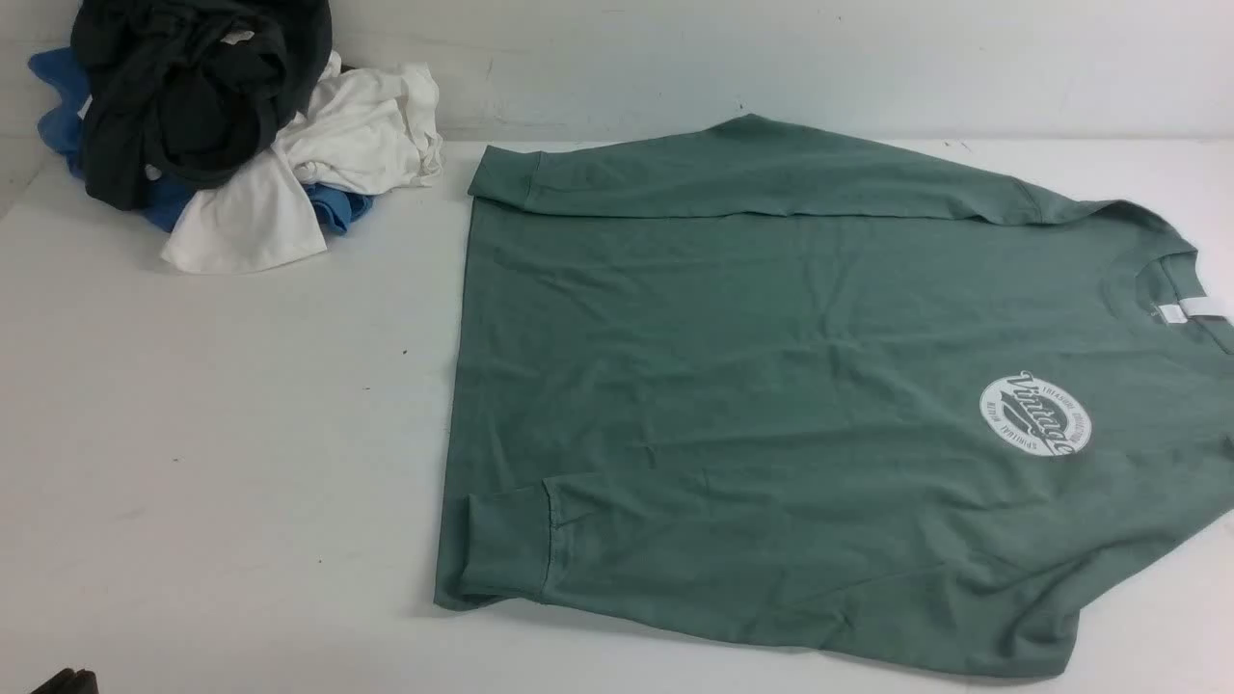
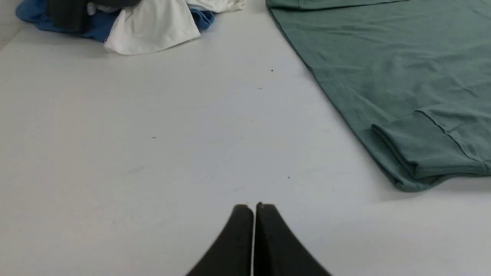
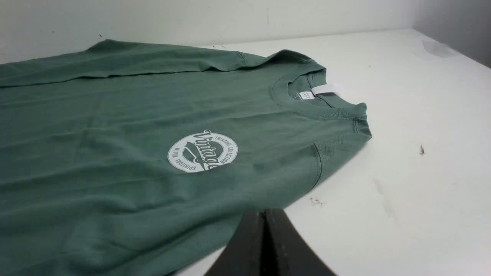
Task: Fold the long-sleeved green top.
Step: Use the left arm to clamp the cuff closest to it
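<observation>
Green long-sleeved top flat on the table, long axis 9 to 3 o'clock; both grippers closed and empty.

Hem at the 9 o'clock end, collar at 3 o'clock, both sleeves laid in along the far and near edges; the right gripper, fingers pressed together, hangs at the near shoulder edge, so it looks the nearer arm, though contact cannot be told; the left gripper, likewise closed on nothing, sits over bare table with the near cuff roughly at its 2 o'clock; a heap of clothes lies well apart at 10 o'clock.
</observation>
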